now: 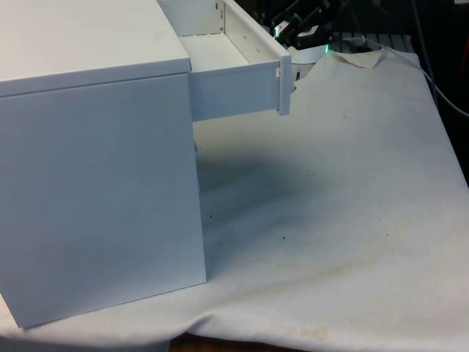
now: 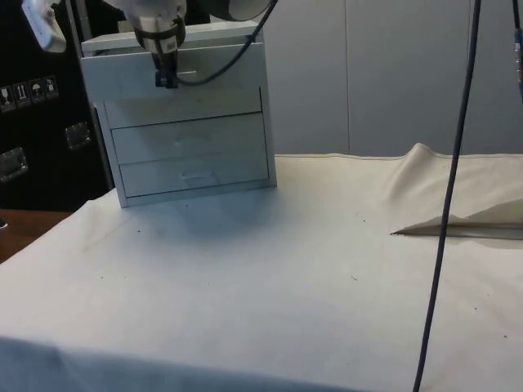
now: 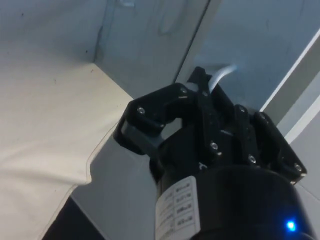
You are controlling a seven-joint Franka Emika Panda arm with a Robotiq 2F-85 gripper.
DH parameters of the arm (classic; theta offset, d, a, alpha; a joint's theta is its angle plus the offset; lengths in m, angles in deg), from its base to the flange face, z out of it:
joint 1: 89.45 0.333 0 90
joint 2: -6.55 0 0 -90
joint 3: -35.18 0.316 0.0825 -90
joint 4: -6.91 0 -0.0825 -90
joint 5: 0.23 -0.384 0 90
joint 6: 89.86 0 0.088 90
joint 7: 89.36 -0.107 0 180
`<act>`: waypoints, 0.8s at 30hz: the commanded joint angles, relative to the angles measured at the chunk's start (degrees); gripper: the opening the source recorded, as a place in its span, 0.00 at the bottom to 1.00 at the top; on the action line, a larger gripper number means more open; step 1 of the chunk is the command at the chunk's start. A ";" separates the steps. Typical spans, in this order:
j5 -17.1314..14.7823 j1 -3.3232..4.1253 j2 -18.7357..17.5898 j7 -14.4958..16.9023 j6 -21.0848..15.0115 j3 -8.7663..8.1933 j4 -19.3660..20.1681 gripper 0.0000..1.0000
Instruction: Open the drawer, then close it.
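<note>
Jaws pinched shut on the top drawer's handle (image 3: 222, 75), the gripper (image 2: 166, 79) should, I'd say, pull straight and level so the drawer (image 1: 234, 81) slides further open without racking.

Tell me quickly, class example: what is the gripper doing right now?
Gripper: shut on the top drawer's handle; the top drawer of the white chest of drawers is pulled out.

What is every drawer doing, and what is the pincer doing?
Top drawer: pulled out, open.
Middle drawer: pushed in, closed.
Bottom drawer: pushed in, closed.
Pincer: at the top drawer's front, fingers shut on its handle.
Cloth: rumpled, one fold raised.
</note>
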 commanded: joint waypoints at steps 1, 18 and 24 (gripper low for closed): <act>0.86 0.63 0.80 -1.15 0.52 0.00 0.69 0.00; 4.24 0.52 4.53 -7.51 4.70 6.47 4.47 0.00; 5.61 0.69 4.53 -9.22 5.67 7.56 4.70 0.00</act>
